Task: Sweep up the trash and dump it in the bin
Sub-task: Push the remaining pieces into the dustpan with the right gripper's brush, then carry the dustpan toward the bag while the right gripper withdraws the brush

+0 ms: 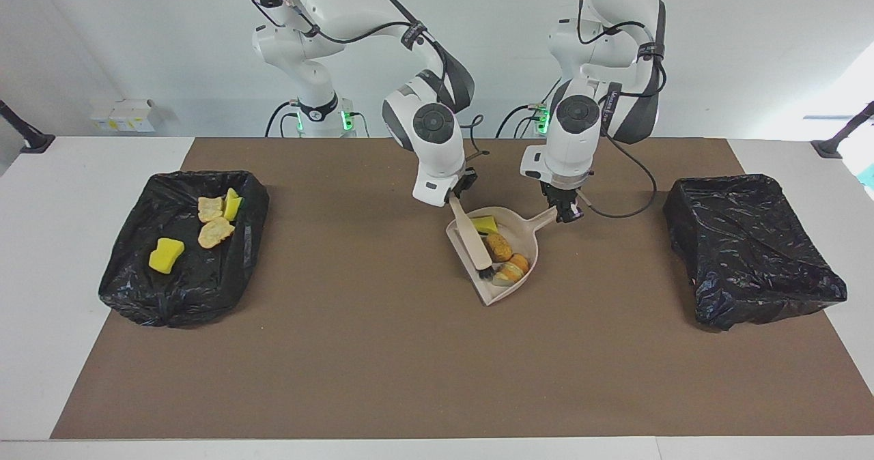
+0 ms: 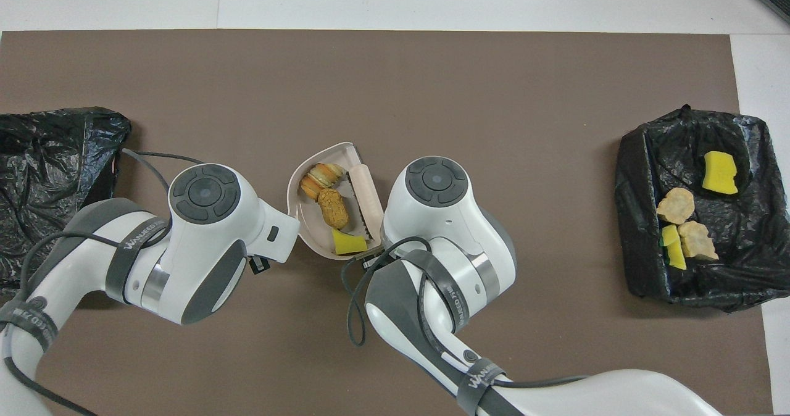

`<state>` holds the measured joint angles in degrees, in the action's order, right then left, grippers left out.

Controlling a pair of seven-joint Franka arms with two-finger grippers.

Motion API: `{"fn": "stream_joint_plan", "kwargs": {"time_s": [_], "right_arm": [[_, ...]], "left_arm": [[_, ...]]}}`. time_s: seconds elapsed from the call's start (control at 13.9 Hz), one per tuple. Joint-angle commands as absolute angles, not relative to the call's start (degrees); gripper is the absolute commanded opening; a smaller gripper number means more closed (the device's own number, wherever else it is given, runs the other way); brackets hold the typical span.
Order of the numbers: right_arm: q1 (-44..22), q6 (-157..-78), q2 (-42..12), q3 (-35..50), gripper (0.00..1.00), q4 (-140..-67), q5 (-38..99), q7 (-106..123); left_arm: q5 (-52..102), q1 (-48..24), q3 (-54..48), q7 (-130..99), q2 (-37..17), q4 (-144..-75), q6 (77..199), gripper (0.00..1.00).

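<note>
Brown matting covers the table (image 1: 382,378). We see right end effector (image 1: 456,197) clenching brush (image 1: 471,238), left end effector (image 1: 565,213) clenching dustpan (image 1: 526,241) handle; trash (image 1: 500,245) sits inside. Tilting toward three o'clock risks spillage.

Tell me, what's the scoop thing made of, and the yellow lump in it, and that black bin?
The dustpan looks like smooth beige plastic, matte and molded in one piece. The yellow lump seems to be sponge foam, bright with cut edges. The black bin is covered in thin plastic film, crinkled and shiny; what's underneath is hidden.
</note>
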<state>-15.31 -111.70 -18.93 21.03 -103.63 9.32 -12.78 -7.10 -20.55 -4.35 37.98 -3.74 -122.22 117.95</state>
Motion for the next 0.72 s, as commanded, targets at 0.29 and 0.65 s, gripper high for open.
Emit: {"fn": "stream_joint_plan", "kwargs": {"time_s": [0.29,0.65], "right_arm": [[-8.0,-99.0,-7.8,20.8,0.0,-104.2,7.7,-11.4],[-10.7,-102.0,-0.4,21.4,0.0,-113.0,7.0,-16.9]], "left_arm": [[-4.3,-16.4,-3.8,29.4,-1.2,-122.2,118.6,0.0],[-4.3,-8.8,-3.4,30.1,2.6,-118.3,112.0,0.0]]}}
